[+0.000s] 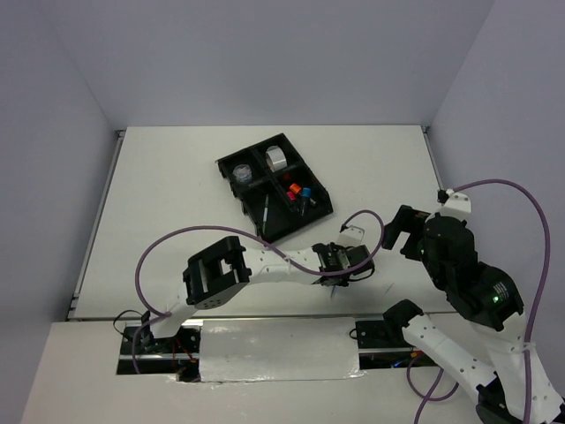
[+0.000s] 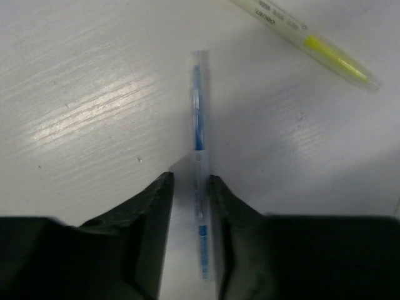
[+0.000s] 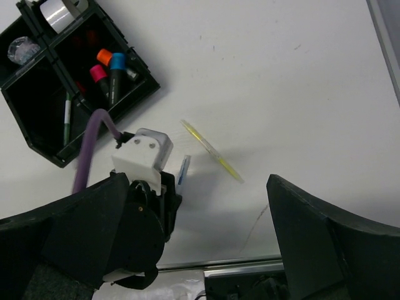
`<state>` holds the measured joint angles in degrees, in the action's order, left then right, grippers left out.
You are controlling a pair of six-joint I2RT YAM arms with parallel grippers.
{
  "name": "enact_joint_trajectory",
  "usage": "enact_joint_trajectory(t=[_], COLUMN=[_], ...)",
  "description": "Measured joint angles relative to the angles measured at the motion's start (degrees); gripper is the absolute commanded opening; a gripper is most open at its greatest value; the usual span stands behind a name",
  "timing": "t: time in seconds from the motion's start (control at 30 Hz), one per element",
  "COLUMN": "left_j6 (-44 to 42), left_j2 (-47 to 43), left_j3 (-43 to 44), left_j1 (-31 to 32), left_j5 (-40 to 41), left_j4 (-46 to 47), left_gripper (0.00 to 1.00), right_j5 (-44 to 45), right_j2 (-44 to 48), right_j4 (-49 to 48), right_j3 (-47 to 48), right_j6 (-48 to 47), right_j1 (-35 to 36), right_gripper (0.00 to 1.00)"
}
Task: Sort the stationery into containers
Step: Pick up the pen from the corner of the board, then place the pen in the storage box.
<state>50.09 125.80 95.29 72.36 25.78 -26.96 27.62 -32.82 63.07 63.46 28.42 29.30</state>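
1. Closest up, the left gripper [image 2: 190, 180] is down at the table [image 2: 94, 94], jaws about halfway in, one finger on each side of the blue pen [image 2: 199, 112].
2. It doesn't look clamped to me. There's a strip of table showing between one finger and the barrel, while the other finger sits right against it. So it's partly open with nothing actually held.
3. What matters here is that the pen's long axis runs straight out from the wrist, in line with the fingers. That means the jaws squeeze across the thin barrel, tips at about mid-length, which looks well lined up.
4. The yellow pen [image 2: 312, 42] lies slanted near the blue one's far end, apart from it and outside the jaws.
5. The right gripper [image 1: 399, 231] is wide open and empty, well off to the side. The left one is clearly the nearer hand.
6. The tray [image 3: 37, 119] sits farther out on the table, beyond the left gripper. Its near compartment holds a green pen [image 3: 66, 119], with markers [image 3: 109, 69] next door and a tape roll [image 3: 59, 14] behind. My guess is the blue pen joins the green one.
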Motion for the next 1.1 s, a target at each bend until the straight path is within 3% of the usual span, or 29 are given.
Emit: enact_joint_trajectory(t=[0.13, 0.17, 0.3, 0.5, 0.8, 0.93, 1.1], left_j6=[0.0, 0.0, 0.0, -0.4, -2.4, -5.4, -8.1], left_j2=[0.0, 0.0, -1.8, -8.1, -29.6, -29.2, -23.3], left_j3=[-0.1, -0.2, -2.4, -5.1, -13.0, -11.8, -8.5], left_j1=[0.1, 0.2, 0.5, -1.2, -21.4, -29.6, -33.8], left_j5=[-0.2, -0.2, 0.1, 4.5, 8.8, 7.8, 4.5], left_j4=[-0.2, 0.0, -0.3, -10.9, -12.4, -10.7, -8.7], left_gripper=[0.04, 0.00, 0.00, 0.00, 0.06, 0.05, 0.08], right_j5=[0.0, 0.0, 0.1, -1.3, -4.5, -4.3, -4.3], right_j2=[1.4, 2.1, 3.9, 3.4, -2.5, -4.6, -8.4], right_j4=[0.8, 0.9, 0.9, -1.8, -7.1, -10.2, -12.6], right_j3=[1.6, 2.1, 2.7, -1.0, -7.4, -9.2, -9.9], right_j6=[0.1, 0.1, 0.1, -0.1, -1.1, -1.3, -1.4], right_j1=[0.0, 0.0, 0.0, 0.0, 0.0, 0.0, -0.5], right_gripper=[1.00, 1.00, 1.00, 1.00, 1.00, 1.00, 1.00])
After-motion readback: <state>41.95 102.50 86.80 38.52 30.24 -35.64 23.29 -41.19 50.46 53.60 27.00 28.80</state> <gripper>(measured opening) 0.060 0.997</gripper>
